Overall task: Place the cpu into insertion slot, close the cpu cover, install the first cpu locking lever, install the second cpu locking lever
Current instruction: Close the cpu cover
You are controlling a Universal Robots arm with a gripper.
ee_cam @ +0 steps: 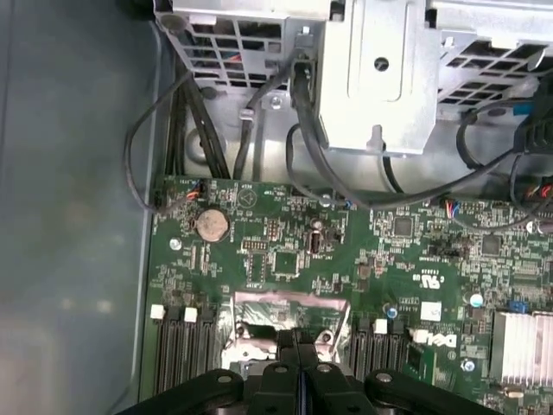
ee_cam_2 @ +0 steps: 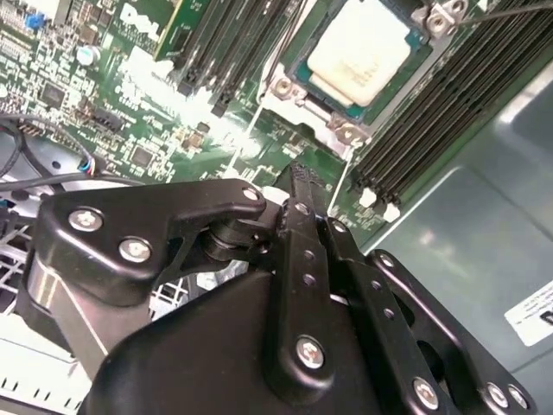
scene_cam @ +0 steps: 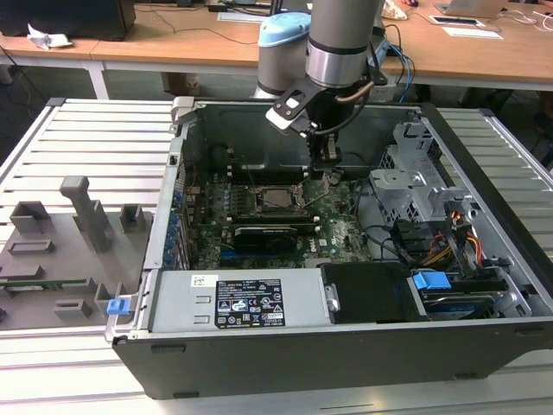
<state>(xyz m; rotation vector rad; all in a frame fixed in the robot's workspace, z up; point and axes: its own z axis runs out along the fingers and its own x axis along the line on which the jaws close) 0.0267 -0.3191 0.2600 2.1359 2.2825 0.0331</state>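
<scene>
- Open computer case (scene_cam: pixel 302 363) lying on a slatted worktop (scene_cam: pixel 95 138).
- Labelled power supply (scene_cam: pixel 233 303) along the case's near wall.
- Silver drive cage (scene_cam: pixel 406 186), with a blue clip (scene_cam: pixel 430 281) nearer the camera.
- Grey fixtures (scene_cam: pixel 86 212) on the exterior view's left.
- Coin battery (ee_cam: pixel 212 225), black cables (ee_cam: pixel 138 164) and a finned heatsink (ee_cam: pixel 523 346) in the first wrist view.

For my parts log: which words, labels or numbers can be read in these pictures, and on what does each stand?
Black label on the power supply: too small to read.
White sticker on the case wall: blurred, unreadable.
White printing on the green circuit board: a maker's logo, left unquoted; the rest too small.
</scene>
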